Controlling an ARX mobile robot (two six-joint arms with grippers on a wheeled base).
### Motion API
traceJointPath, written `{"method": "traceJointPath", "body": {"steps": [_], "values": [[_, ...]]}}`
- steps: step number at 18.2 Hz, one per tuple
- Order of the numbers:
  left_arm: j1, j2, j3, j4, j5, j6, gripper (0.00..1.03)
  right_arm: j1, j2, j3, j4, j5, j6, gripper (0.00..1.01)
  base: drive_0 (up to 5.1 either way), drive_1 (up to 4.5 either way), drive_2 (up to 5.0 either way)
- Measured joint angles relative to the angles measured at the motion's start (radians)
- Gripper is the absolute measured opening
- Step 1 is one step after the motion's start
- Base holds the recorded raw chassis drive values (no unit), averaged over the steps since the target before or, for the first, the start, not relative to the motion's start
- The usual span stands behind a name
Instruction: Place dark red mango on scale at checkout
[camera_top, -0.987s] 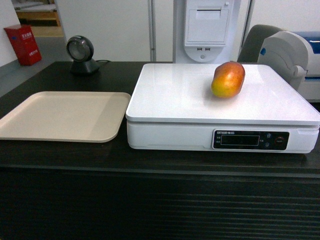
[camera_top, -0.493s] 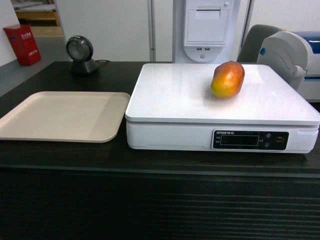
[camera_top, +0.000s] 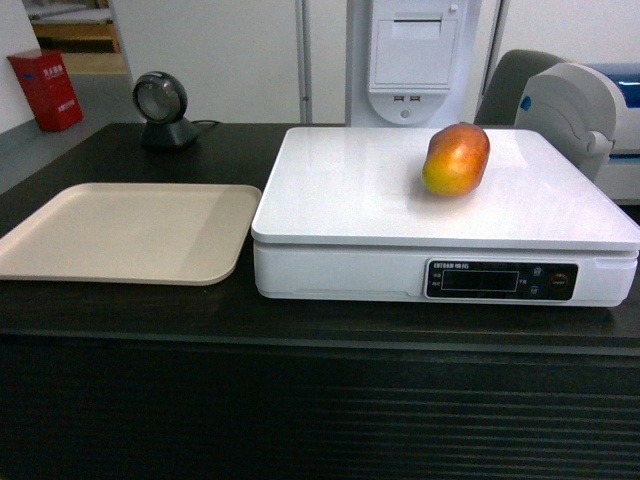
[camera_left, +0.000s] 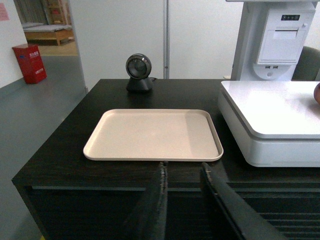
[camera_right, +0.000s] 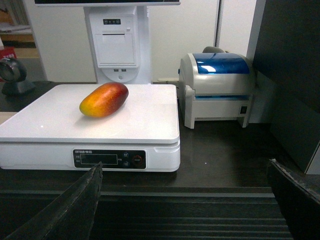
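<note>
Dark red-to-yellow oblong mango (camera_top: 456, 158) lies on my white flat-topped scale (camera_top: 350, 190), toward two o'clock; right end effector (camera_right: 185, 200) wide open, left end effector (camera_left: 182, 172) narrowly parted, both empty. Bumping the counter (camera_top: 300, 330) could roll it off.

The dark red mango (camera_top: 456, 158) is showing deep red at one end, shading through orange to yellow at the other, against the plain white scale (camera_top: 400, 195) with its black display strip (camera_top: 501, 280). The checkout (camera_top: 300, 400) is looking dark brown-black with a horizontally ribbed front. The tray (camera_top: 120, 232) is showing plain beige.
</note>
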Motion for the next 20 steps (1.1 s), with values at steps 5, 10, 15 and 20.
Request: {"method": "traceJointPath", "body": {"steps": [5, 10, 15, 20], "values": [[0.000, 0.000, 0.000, 0.000, 0.000, 0.000, 0.70, 0.000, 0.000, 0.000, 0.000, 0.000, 0.000, 0.98, 0.0, 0.00, 0.0], [0.000, 0.000, 0.000, 0.000, 0.000, 0.001, 0.97, 0.000, 0.000, 0.000, 0.000, 0.000, 0.000, 0.98, 0.0, 0.00, 0.0], [0.000, 0.000, 0.000, 0.000, 0.000, 0.001, 0.98, 0.000, 0.000, 0.000, 0.000, 0.000, 0.000, 0.98, 0.0, 0.00, 0.0], [0.000, 0.000, 0.000, 0.000, 0.000, 0.001, 0.98, 0.000, 0.000, 0.000, 0.000, 0.000, 0.000, 0.98, 0.0, 0.00, 0.0]]}}
